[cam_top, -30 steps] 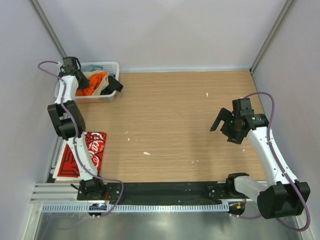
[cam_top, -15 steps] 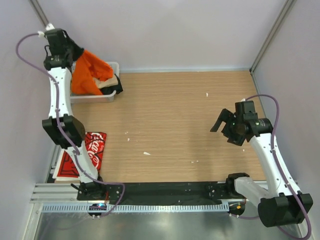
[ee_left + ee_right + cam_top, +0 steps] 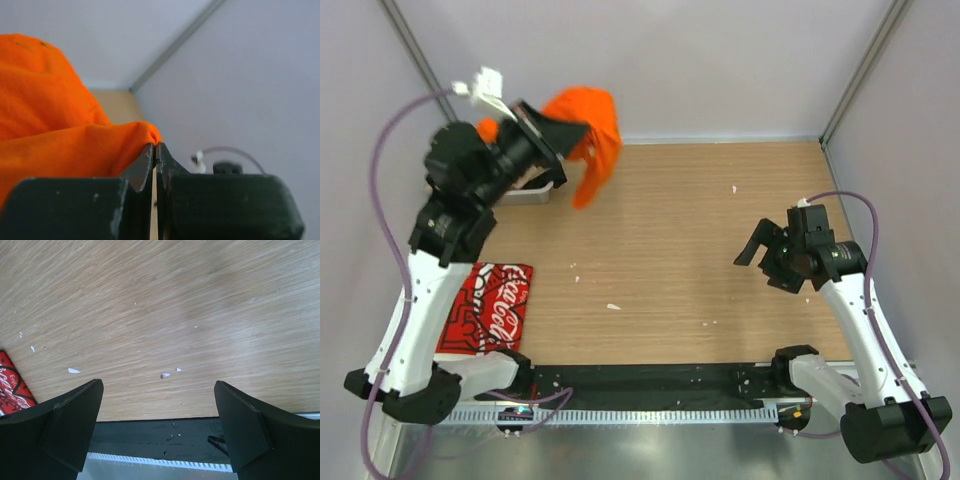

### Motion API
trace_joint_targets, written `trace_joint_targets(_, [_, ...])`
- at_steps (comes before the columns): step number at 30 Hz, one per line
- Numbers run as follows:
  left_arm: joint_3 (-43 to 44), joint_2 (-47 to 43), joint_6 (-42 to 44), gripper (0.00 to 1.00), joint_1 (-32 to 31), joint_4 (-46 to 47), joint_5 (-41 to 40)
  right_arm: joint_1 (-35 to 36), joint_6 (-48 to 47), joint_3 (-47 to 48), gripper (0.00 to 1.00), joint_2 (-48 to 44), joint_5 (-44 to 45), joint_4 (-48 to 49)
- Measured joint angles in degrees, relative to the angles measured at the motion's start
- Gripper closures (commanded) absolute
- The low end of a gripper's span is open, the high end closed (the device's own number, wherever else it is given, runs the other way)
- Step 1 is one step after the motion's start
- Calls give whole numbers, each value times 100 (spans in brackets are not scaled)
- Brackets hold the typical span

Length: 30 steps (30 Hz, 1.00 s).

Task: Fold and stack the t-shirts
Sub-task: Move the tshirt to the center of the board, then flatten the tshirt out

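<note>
At the near left, the red t-shirt (image 3: 485, 305) with white script lies flat on the wooden table (image 3: 700, 230). Beyond it, the left gripper (image 3: 155, 150) pinches a fold of the orange t-shirt (image 3: 592, 130), which hangs in the air over the far-left corner. The right gripper (image 3: 157, 385) hovers above the table's right side with its jaws spread wide.

surface (image 3: 700, 230): wood grain, scattered white specks (image 3: 613, 306)
red t-shirt (image 3: 485, 308): flat at near-left edge, seemingly folded
</note>
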Motion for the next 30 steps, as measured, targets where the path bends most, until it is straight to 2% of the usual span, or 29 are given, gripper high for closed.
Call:
trace_joint_targets(1, [-752,-358,-20,77,-293,24,-79,13,0,-4,0,0,-55,4])
trace_joint_targets(3, [-1965,-903,-61,26,-870,-151,-234,37,-2,-52,0,-13,-153,46])
trace_joint_targets(4, [-2435,-1062,-74,14,-1110,-302,-315,42,-4,-83,0,-13,-195,57])
trace_joint_targets(5, [-2859,-1207,-114,11,-1340,-490,-413,46,-9,-129,0,-13,-249,76])
trace_joint_targets(8, [-4159,-1377,-249,8,-1805,-957,-599,63,-26,-297,0,-11,-398,192])
trace_joint_targets(9, [-4575,-1484,-278,10,-1856,-1141,-675,68,-26,-356,0,2,-455,240])
trace_joint_targets(11, [-5139,-1759,-354,16,-1882,-1547,-826,68,-31,-455,6,50,-538,328])
trace_joint_targets(12, [-5270,-1902,-358,17,-1882,-1705,-894,72,-37,-503,14,111,-601,396])
trace_joint_targets(13, [-5329,-2028,-363,22,-1882,-1821,-962,81,-42,-540,19,195,-675,479])
trace_joint_targets(16, [-5289,-2238,-367,27,-1884,-1963,-1261,258,-4,-684,19,651,-920,984])
trace_joint_targets(18, [-5193,-2096,-315,21,-1884,-2000,-1429,562,24,-708,17,1128,-994,1360])
trace_joint_targets(19, [-5130,-1921,-236,15,-1871,-1991,-1502,737,28,-706,17,1401,-1014,1563])
trace_joint_targets(21, [-4944,-1373,7,12,-1762,-1958,-1554,1049,20,-645,16,1989,-1023,1864])
trace_joint_targets(23, [-4690,-658,278,19,-1502,-1930,-1515,1259,-24,-470,16,2618,-1019,2017])
trace_joint_targets(24, [-4494,-155,450,24,-1252,-1939,-1460,1309,-59,-345,24,2879,-1014,2044])
trace_joint_targets(27, [-3891,1095,887,32,-638,-1886,-1445,1392,-284,24,30,3467,-966,2120])
trace_joint_targets(30, [-3272,2072,1246,35,-243,-1871,-1488,1451,-514,273,31,3746,-984,2157])
